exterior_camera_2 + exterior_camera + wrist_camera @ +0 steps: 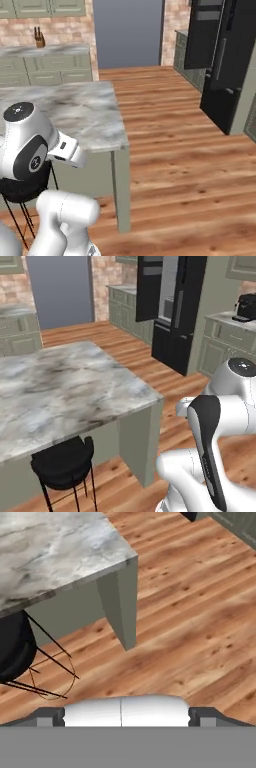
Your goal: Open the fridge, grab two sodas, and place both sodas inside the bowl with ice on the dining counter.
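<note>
The black fridge [175, 321] stands at the far right across the wood floor, and its left door [149, 288] is swung open on a pale interior. It also rises at the right edge of the right base view as the fridge [230, 65]. The marble dining counter [65, 386] [85, 112] [50, 547] lies close on my left. In the hand view my gripper [127, 713] is closed and empty, with its fingertips [50, 716] together, and it points down at the floor by the counter's corner. The sodas and the bowl with ice are out of view.
A black stool [62, 461] [20, 187] [12, 647] stands tucked under the counter's near edge. Bare wood floor [170, 130] stretches between the counter and the fridge. A dark appliance [245, 308] sits on the right wall counter, and a knife block [39, 37] on the back one.
</note>
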Motion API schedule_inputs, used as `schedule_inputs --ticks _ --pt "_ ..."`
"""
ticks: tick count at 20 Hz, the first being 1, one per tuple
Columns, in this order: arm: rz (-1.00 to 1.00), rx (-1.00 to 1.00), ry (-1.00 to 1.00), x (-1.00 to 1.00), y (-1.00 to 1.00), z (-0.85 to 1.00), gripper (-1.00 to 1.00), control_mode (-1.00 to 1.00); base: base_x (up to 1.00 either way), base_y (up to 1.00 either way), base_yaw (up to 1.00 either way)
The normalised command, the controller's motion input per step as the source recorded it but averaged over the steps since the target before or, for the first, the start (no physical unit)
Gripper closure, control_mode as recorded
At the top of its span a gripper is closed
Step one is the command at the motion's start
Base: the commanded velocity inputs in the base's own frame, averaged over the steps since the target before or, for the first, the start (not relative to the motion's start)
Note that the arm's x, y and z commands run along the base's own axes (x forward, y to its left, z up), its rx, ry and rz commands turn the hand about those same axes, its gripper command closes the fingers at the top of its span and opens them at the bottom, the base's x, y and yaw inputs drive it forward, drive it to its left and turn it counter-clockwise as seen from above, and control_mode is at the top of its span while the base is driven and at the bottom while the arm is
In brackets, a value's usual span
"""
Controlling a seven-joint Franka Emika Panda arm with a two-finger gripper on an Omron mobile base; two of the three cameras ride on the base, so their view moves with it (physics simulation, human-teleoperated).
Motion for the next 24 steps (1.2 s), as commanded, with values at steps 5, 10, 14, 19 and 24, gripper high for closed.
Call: schedule_inputs --ticks 5,10,14,19,24 --pt "0.00 0.00 0.00 0.00 0.00 0.00 -1.00 1.00 0.42 -0.98 0.00" --pt "0.00 0.00 0.00 0.00 0.00 0.00 -1.00 1.00 0.81 -0.75 0.09" --pt "0.00 0.00 0.00 0.00 0.00 0.00 -1.00 1.00 1.00 -0.39 0.21" --pt "0.00 0.00 0.00 0.00 0.00 0.00 -1.00 1.00 1.00 -0.37 0.23" --pt "0.00 0.00 0.00 0.00 0.00 0.00 -1.00 1.00 0.84 -0.80 0.15"
